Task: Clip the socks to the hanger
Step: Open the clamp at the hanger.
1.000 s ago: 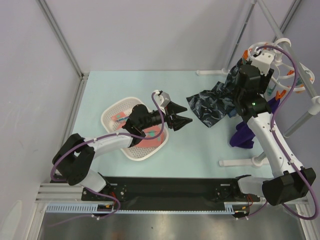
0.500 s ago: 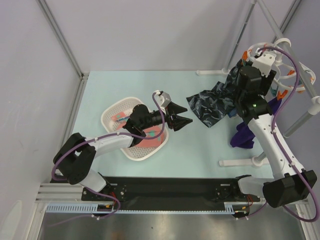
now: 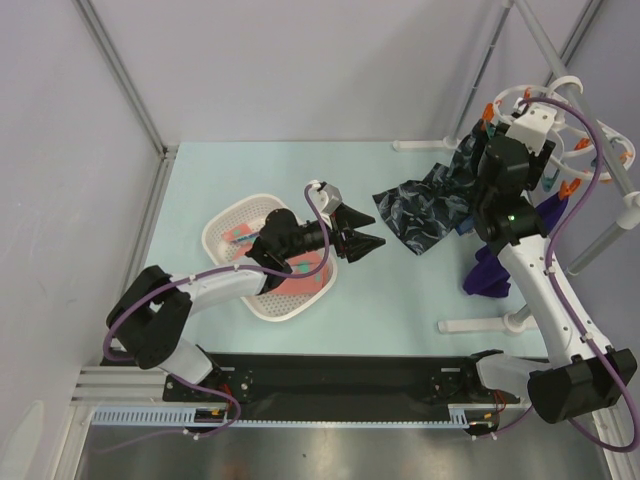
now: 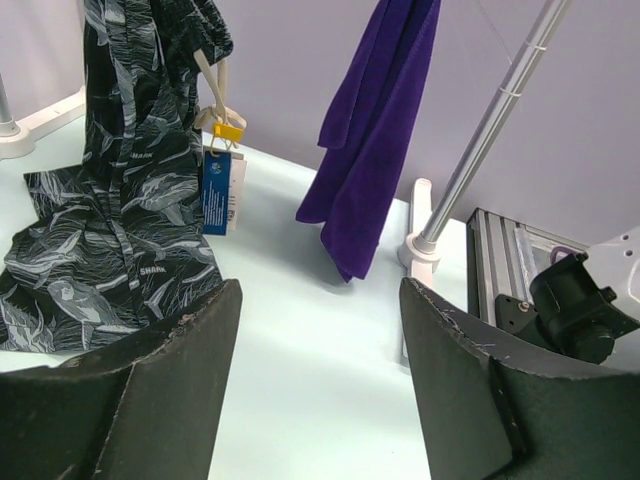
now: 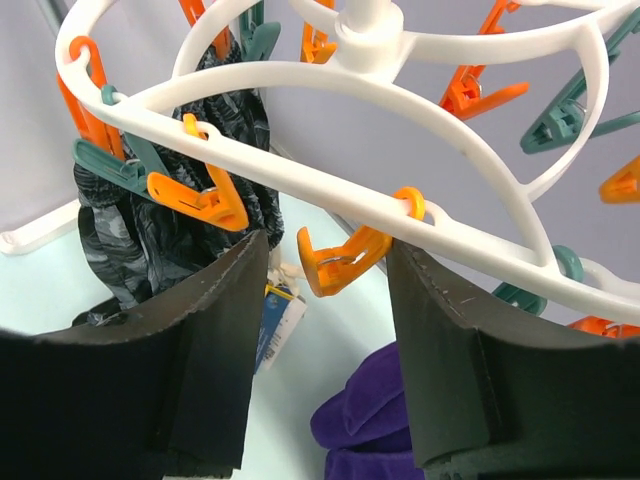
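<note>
Over on the left half of the pale table (image 3: pixel 400 300), I see the socks (image 3: pixel 301 277) lying salmon-pink in a white mesh basket (image 3: pixel 222 226), partly hidden under my left arm. The left gripper (image 3: pixel 365 246) hovers just past the basket's right rim. Its jaws are spread wide with nothing between them, and they point towards the dark patterned cloth (image 3: pixel 425 215). From the left wrist camera, only bare table shows between the two fingers (image 4: pixel 160 390). Beyond them the cloth hangs down and pools on the surface, with a blue tag (image 4: pixel 216 193) dangling against it. To its right a purple garment (image 4: pixel 375 130) hangs beside a rack pole (image 4: pixel 485 135).

Up at the far right, the right gripper (image 5: pixel 328 250) is raised to the hanger (image 5: pixel 300 90), the white ring frame with orange and teal pegs. Its jaws are apart, and one orange peg (image 5: pixel 340 262) hangs from the ring into the gap between them. I cannot tell whether either finger touches it, and neither finger grips anything. The dark cloth hangs from pegs at the ring's left side, and the purple garment shows below. No sock is on the hanger.
</note>
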`<state>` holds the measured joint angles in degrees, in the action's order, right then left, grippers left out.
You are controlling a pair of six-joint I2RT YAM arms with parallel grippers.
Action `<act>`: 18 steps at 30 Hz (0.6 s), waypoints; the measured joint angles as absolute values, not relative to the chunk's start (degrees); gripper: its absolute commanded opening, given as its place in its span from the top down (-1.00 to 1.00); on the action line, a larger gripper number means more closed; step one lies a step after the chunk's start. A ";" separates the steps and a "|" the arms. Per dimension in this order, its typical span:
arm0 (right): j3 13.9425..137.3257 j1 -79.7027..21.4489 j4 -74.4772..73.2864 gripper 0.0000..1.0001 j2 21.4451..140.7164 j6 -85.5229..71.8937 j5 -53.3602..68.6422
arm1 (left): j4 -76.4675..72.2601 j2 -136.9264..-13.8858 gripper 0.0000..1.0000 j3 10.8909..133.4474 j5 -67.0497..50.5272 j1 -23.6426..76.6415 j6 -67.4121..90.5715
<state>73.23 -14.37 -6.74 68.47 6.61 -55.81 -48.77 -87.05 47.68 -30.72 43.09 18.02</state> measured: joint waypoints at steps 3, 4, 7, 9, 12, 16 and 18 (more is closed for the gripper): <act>73.23 -14.31 -6.44 0.01 68.47 6.76 -55.64 | -48.77 -87.05 -0.40 47.68 -30.74 43.09 18.02; 73.23 -14.26 -6.39 0.04 68.47 6.74 -55.59 | -48.77 -87.05 -0.40 47.68 -30.74 43.09 18.02; 73.23 -14.15 -6.24 0.14 68.47 6.74 -55.42 | -48.77 -87.05 -0.40 47.68 -30.74 43.09 18.02; 73.23 -14.11 -6.17 0.19 68.47 6.68 -55.29 | -48.77 -87.05 -0.40 47.68 -30.74 43.09 18.02; 73.23 -14.11 -6.26 0.31 68.47 6.26 -54.94 | -48.77 -87.05 -0.40 47.68 -30.76 43.09 18.02; 73.23 -14.11 -6.39 0.61 68.47 5.78 -54.70 | -48.77 -87.05 -0.40 47.68 -30.76 43.09 18.02; 73.25 -14.09 -6.61 0.76 68.47 5.58 -54.57 | -48.77 -87.07 -0.40 47.68 -30.79 43.09 18.00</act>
<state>73.25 -14.09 -6.61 68.47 5.58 -54.57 -48.77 -87.07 47.68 -30.79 43.09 18.00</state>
